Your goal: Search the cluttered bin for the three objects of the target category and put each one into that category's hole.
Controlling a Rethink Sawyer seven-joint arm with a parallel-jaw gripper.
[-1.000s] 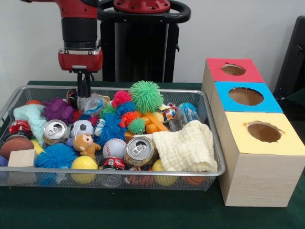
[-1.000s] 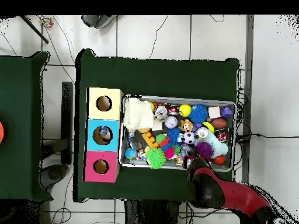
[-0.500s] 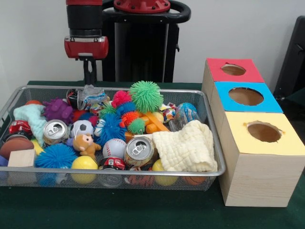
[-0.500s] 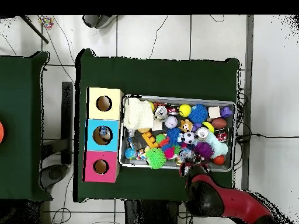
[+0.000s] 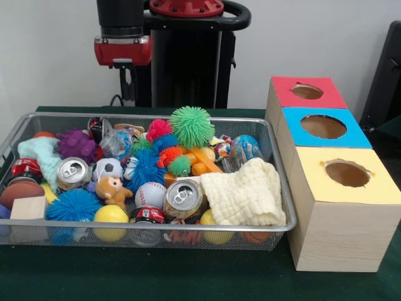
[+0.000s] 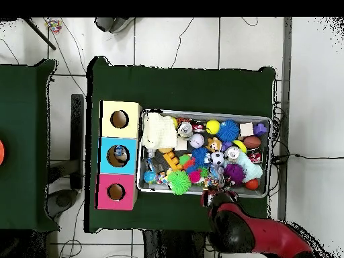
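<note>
Claw (image 5: 128,84) hangs above the far rim of the wire bin (image 5: 276,188), clear of the contents. Its dark fingers read as one narrow stalk against the black pedestal, so spread or pressed together: cannot tell. Nothing visible between them. In the overhead view the arm (image 6: 252,232) covers the claw.

Bin sits on the green bench (image 5: 188,276), just beside the three-box row: red box (image 5: 307,92), blue box (image 5: 324,127), yellow box (image 5: 348,175), each with a round hole on top. Overhead, something small lies inside the blue hole; identity unclear.

Target category is not identifiable. Bin contents: green spiky ball (image 5: 192,126), two cans (image 5: 183,197), baseball (image 5: 150,194), cream cloth (image 5: 244,195) covering items below. A crinkled clear wrapper (image 5: 118,142) lies below the claw, contents unreadable.
</note>
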